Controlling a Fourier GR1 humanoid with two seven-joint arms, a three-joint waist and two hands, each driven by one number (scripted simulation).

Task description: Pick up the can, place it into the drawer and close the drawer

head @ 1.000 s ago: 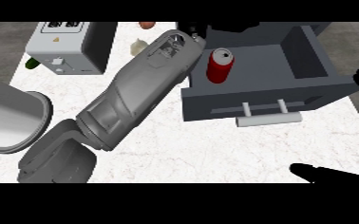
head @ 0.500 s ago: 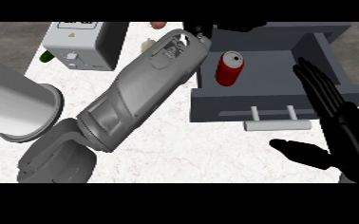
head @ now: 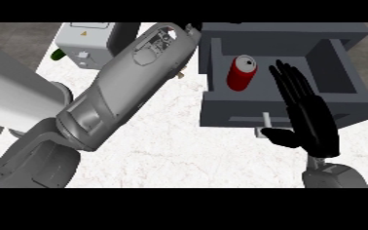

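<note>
Sitting inside the open grey drawer, upper right of frame: red can. Right hand released, fingers straight, flat over the drawer's front. Left forearm crosses diagonally from lower left; left hand's state, cannot tell.
</note>
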